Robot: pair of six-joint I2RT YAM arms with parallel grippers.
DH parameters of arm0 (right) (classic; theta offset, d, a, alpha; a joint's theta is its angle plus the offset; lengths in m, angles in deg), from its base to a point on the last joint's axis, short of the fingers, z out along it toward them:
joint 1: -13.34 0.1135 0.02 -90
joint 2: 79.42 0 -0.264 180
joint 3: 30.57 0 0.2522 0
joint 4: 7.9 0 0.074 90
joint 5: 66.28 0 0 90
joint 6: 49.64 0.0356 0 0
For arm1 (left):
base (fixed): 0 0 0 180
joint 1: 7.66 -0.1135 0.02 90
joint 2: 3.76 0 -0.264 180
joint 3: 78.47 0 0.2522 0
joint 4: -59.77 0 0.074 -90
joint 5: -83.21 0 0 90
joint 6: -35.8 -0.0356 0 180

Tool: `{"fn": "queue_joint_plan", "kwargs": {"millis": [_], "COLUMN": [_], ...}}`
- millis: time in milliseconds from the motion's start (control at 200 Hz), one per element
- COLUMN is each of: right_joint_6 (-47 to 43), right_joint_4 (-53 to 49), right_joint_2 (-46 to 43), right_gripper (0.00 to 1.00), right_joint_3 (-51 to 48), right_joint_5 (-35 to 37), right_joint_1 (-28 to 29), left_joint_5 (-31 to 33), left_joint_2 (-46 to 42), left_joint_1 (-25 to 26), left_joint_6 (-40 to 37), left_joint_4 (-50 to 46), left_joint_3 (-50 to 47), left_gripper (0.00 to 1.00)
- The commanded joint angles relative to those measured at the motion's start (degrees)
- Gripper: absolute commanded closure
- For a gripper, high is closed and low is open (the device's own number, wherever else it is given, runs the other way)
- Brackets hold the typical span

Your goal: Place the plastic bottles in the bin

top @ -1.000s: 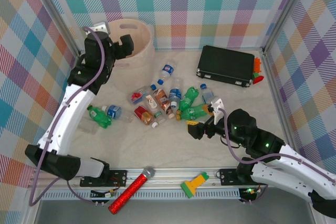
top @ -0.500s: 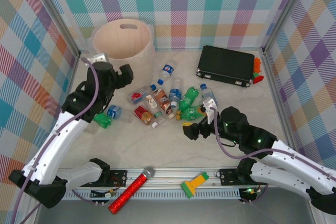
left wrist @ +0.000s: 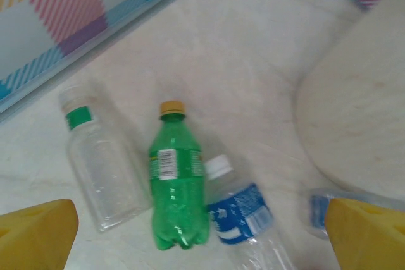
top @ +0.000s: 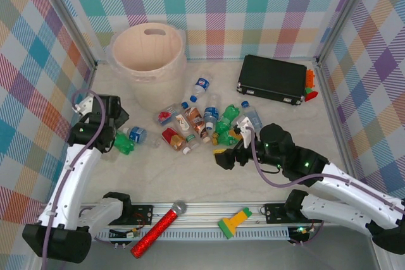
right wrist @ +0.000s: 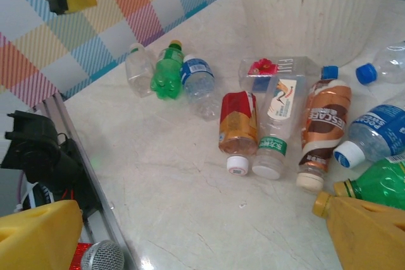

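Your left gripper hangs with its yellow jaws spread wide and empty. A green bottle lies on its side directly beneath, its tan cap pointing away from you. A clear bottle touches it on one side and a blue-labelled bottle on the other, and all three sit between the pads. To grip well, centre on one bottle and close across its belly, not its tapered neck. The thin, smooth plastic will probably dent and roll.

The bin is a round, matte, pale cream bucket standing near this trio.

Your right gripper is also spread wide and empty over the pale, marble-patterned table. Ahead of it lies a row of capped bottles on their sides. A red-labelled bottle, a white-labelled bottle and a glossy brown bottle lie touching, caps towards you. Another green one lies just beside one pad.
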Motion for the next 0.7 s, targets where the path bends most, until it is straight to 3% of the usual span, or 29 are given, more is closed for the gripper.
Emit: {"fn": "queue_joint_plan", "kwargs": {"millis": [0, 210, 315, 525, 695], "right_joint_6": [-1.4, -1.2, -1.1, -1.1, -1.0], "right_joint_4": [1.6, 2.1, 1.9, 1.3, 1.1], "right_joint_2": [0.9, 2.4, 2.1, 1.0, 0.9], "right_gripper": [0.01, 0.01, 0.01, 0.01, 0.01], "right_joint_3": [2.8, 3.7, 3.8, 3.8, 3.6], "right_joint_5": [-3.5, -6.6, -7.2, -7.3, -7.5], "right_joint_1": [0.3, 0.4, 0.3, 0.4, 0.3], "left_joint_5": [-5.4, -17.3, -21.9, -24.1, -22.4], "left_joint_2": [1.4, 4.9, 8.7, 15.5, 21.6], "left_joint_1": [-7.3, -24.0, -29.7, -36.9, -39.1], "left_joint_6": [2.1, 1.8, 0.8, -2.3, -3.1], "left_joint_4": [-2.2, 1.2, 2.0, 4.2, 6.2], "left_joint_3": [-2.2, -6.2, -6.2, -4.0, -1.8], "left_gripper": [0.01, 0.00, 0.02, 0.07, 0.12]}}
